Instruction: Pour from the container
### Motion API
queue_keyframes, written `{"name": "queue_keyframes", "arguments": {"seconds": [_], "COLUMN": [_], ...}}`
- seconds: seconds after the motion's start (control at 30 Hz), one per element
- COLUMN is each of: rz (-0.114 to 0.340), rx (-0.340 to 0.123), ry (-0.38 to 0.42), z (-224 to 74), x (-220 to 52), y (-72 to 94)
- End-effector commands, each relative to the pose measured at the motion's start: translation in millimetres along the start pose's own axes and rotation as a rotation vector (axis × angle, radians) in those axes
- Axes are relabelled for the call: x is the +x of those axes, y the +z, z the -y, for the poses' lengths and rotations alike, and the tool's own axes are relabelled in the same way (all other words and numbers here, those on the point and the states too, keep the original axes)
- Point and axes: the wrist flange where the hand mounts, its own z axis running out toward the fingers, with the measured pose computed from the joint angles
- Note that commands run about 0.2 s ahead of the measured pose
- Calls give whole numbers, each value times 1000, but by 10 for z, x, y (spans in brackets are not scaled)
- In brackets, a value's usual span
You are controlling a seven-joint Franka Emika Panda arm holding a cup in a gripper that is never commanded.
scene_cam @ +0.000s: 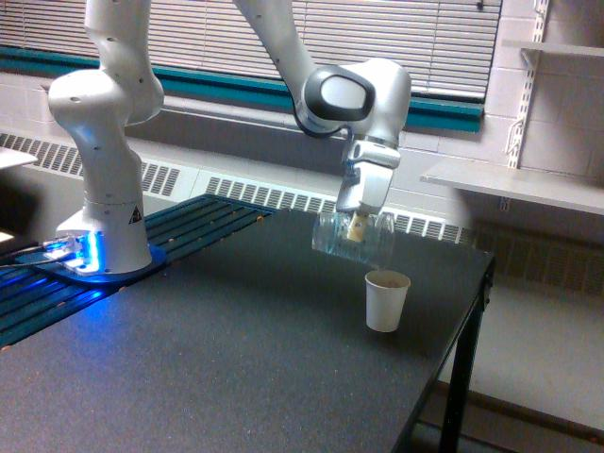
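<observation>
End effector (356,226) clamped on the clear container (352,233), tipped on its side in the air, above and just left of the white paper cup (385,301) standing on the dark desk (217,349)

The white arm (283,47) reaches down from above, its wrist bent downward. The gripper (358,226) points sideways, fingers closed on a tipped clear cup (351,235).
</observation>
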Motion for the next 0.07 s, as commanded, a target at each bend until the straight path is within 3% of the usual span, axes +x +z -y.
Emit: {"name": "queue_keyframes", "arguments": {"seconds": [0.03, 0.07], "rz": [-14, -14], "rx": [40, 40], "ry": [29, 29], "z": [-281, -286], "x": [4, -5], "y": [-42, -46]}}
